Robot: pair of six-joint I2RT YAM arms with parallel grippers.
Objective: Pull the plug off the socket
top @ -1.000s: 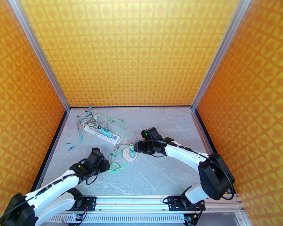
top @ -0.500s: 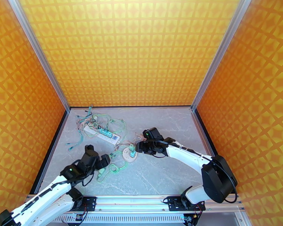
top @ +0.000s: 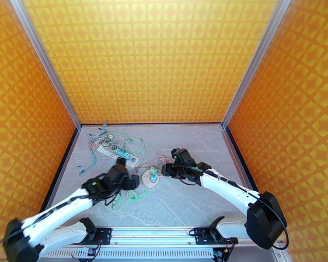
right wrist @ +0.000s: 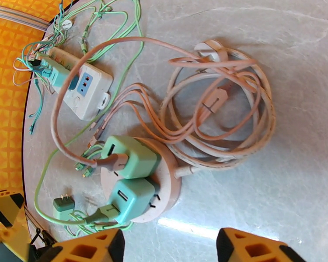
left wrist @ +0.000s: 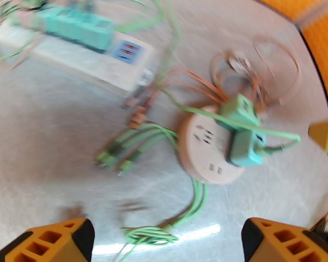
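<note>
Two teal cube plugs sit seated in the round beige socket disc. Left gripper, arm reaching low, jaws spread wide, just left of socket. Right gripper, jaws apart, empty, just right of socket.

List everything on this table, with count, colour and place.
round socket: 1, beige, middle of table
teal plugs: 2, teal, side by side in the round socket
power strip: 1, white, rear left of table
strip adapters: count unclear, teal, plugged into the power strip
pink cable: 1 coil, pink, beside the round socket, on the right arm's side
green cables: several, green, strewn from the power strip to in front of the socket
loose green plug: 1, dark green, lying unplugged among the green cables
table: 1, grey marble
walls: 3, orange patterned
left gripper: 1, orange fingers, open, just left of the socket
right gripper: 1, orange fingers, open, just right of the socket
</note>
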